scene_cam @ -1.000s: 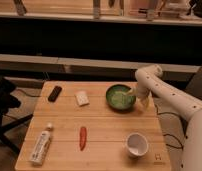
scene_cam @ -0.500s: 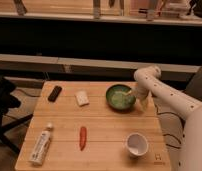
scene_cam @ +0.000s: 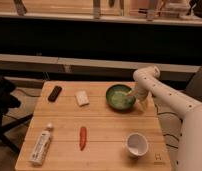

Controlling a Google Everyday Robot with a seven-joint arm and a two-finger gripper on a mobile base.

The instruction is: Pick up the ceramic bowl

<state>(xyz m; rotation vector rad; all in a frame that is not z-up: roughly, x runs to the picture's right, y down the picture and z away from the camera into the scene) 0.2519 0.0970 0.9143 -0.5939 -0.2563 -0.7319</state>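
Note:
The ceramic bowl (scene_cam: 119,97) is round, shallow and green with a dark rim. It sits at the back right of the wooden table (scene_cam: 106,129). My gripper (scene_cam: 134,98) hangs at the bowl's right rim, at the end of the white arm (scene_cam: 164,95) that comes in from the right. The gripper reaches down to the rim, partly over the bowl's inside. The bowl rests on the table.
A white cup (scene_cam: 136,144) stands at the front right. A red chili (scene_cam: 82,137) lies in the middle front. A white tube (scene_cam: 41,147) lies at the front left. A white block (scene_cam: 82,98) and a black object (scene_cam: 55,93) lie at the back left.
The gripper has stayed at the bowl's right rim with only a slight shift. The bowl has not moved.

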